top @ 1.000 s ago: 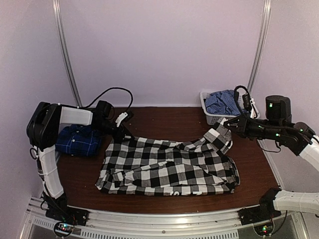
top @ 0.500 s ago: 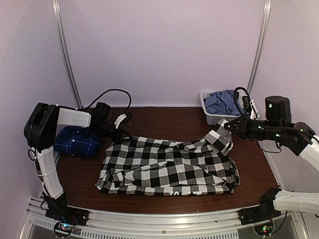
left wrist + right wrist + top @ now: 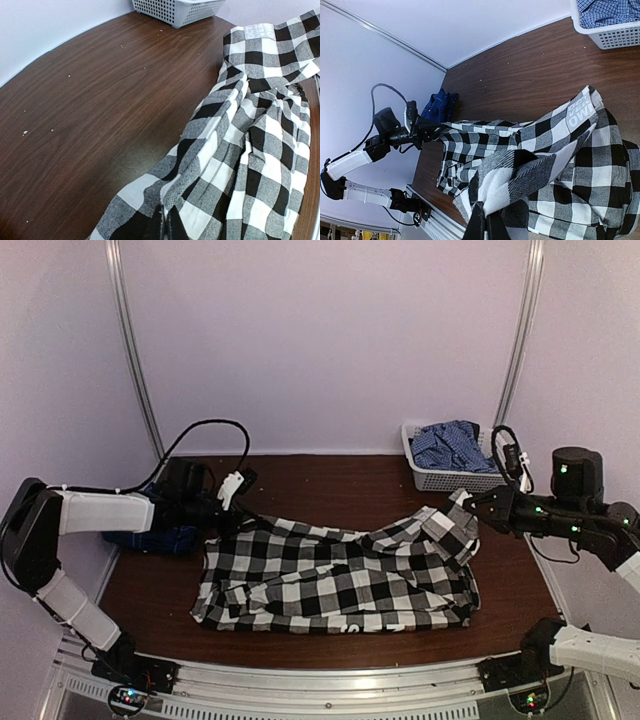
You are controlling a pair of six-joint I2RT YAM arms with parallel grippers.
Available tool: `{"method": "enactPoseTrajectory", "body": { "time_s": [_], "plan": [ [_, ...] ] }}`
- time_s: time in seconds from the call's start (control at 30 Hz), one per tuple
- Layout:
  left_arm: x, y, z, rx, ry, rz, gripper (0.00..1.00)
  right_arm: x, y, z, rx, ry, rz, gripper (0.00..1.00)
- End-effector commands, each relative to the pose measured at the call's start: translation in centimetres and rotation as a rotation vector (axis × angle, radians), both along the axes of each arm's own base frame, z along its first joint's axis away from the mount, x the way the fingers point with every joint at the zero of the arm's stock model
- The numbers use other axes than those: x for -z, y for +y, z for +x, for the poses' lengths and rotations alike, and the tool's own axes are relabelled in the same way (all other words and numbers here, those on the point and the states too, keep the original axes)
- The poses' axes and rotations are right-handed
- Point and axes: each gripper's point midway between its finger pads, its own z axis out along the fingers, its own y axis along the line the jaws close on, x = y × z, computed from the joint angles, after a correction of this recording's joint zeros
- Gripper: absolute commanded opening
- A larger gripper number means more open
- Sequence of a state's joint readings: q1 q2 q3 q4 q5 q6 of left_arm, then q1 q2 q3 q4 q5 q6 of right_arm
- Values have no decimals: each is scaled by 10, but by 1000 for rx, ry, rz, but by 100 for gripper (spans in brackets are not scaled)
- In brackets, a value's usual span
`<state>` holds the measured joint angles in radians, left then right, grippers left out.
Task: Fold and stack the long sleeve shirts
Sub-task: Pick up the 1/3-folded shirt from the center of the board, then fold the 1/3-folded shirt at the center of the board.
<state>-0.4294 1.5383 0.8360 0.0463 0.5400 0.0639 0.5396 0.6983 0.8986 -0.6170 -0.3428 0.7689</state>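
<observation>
The black-and-white checked shirt (image 3: pixel 340 575) lies spread across the table's middle, with white lettering on a raised part (image 3: pixel 580 111). My left gripper (image 3: pixel 226 512) is shut on its far-left corner (image 3: pixel 170 210), lifted slightly. My right gripper (image 3: pixel 478 508) is shut on its far-right corner (image 3: pixel 492 192), held above the table. The dark blue-and-black plaid shirt (image 3: pixel 150 535) lies folded at the left edge, partly hidden behind my left arm; it also shows in the right wrist view (image 3: pixel 439 106).
A white mesh basket (image 3: pixel 432 476) with blue checked cloth (image 3: pixel 448 445) stands at the back right; it also shows in the left wrist view (image 3: pixel 175 9). Bare brown table (image 3: pixel 90 90) lies behind the shirt. A black cable loops at the back left.
My left gripper has pulled the shirt corner leftward and my right gripper has pulled its corner rightward and down. The far edge of the checked shirt is stretched wider.
</observation>
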Motion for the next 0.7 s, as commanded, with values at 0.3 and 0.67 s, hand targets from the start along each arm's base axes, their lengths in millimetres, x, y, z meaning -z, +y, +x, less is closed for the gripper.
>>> {"method": "enactPoseTrajectory", "body": {
  "time_s": [0.3, 0.67],
  "plan": [
    [23, 22, -5, -189, -59, 99, 6, 41, -10, -25, 25, 112, 37, 0],
    [47, 17, -43, -190, 52, 76, 21, 65, -16, -28, 55, 163, 2, 0]
  ]
}}
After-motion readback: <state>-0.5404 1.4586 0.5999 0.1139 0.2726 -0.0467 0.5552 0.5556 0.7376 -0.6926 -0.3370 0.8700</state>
